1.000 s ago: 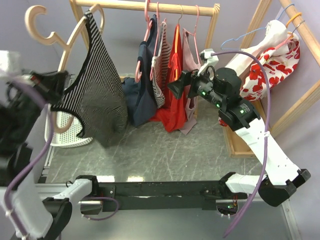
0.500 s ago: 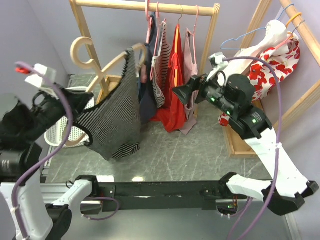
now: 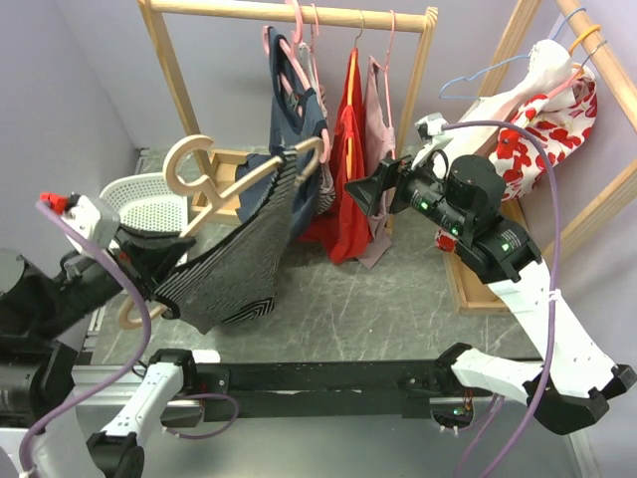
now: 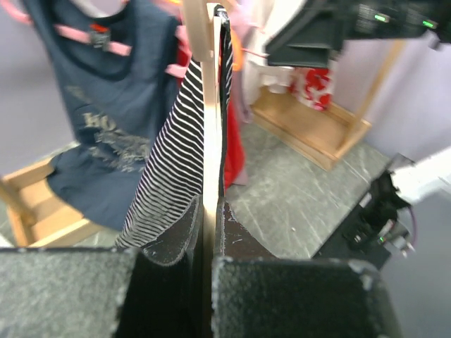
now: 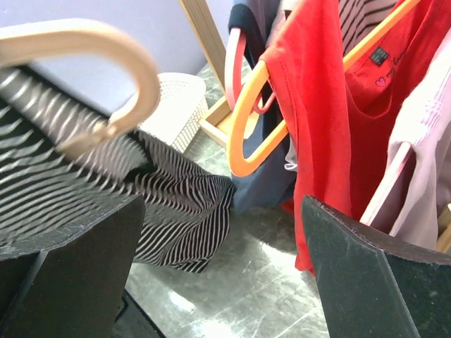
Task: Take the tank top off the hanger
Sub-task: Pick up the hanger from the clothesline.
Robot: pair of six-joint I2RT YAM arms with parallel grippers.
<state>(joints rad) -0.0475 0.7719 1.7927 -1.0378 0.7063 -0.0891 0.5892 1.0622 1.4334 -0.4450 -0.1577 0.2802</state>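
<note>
At back, rail (image 3: pixel 229 10) with garments (image 3: pixel 343 169) in a row. Before and left of these, off the rail, hanger (image 3: pixel 242 183) tilted, tank top (image 3: pixel 234 264) draped on it, lower end in left gripper (image 4: pixel 208 225). Basket (image 3: pixel 149 209) behind hanger, at left. Right gripper (image 3: pixel 373 189) just right of garments

Top view: the tank top (image 3: pixel 234 264) covers part of the hanger (image 3: pixel 214 184); the left arm runs off the left edge. Left wrist view: the left gripper (image 4: pixel 209 222) hides the hanger's clamped stretch, the hook is cut off above, and the navy top (image 4: pixel 106 134) print is too blurred to read. Right wrist view: hanger and stripes are smeared; the right gripper (image 5: pixel 224 211) is cut by the lower edge.
</note>
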